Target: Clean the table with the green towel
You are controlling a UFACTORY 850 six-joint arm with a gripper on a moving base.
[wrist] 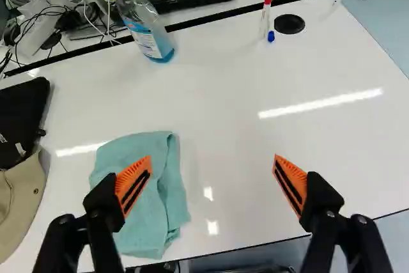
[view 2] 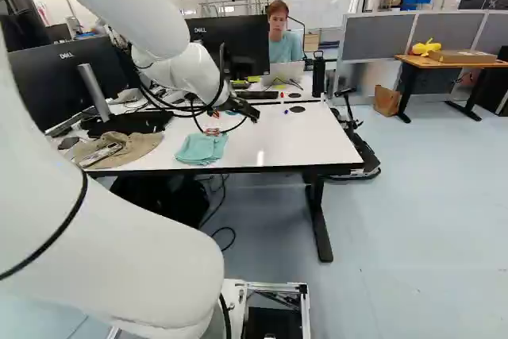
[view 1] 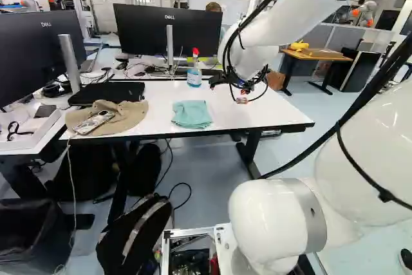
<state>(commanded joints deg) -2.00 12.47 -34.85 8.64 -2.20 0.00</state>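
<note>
Wrist view: claw (view 1: pixel 243 96) spread wide, nr grn towel (wrist: pixel 153 212).

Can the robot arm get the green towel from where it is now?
Probably yes. The gripper is open above the table, and nothing lies on the towel. The spray bottle stands well off to the side. It likely needs to shift over a bit and come down.

"DELL" on the left monitor (view 1: pixel 32 56), "DELL" on the right monitor (view 1: pixel 145 33), unreadable label (wrist: pixel 145 39) on the spray bottle (wrist: pixel 165 50)
</note>
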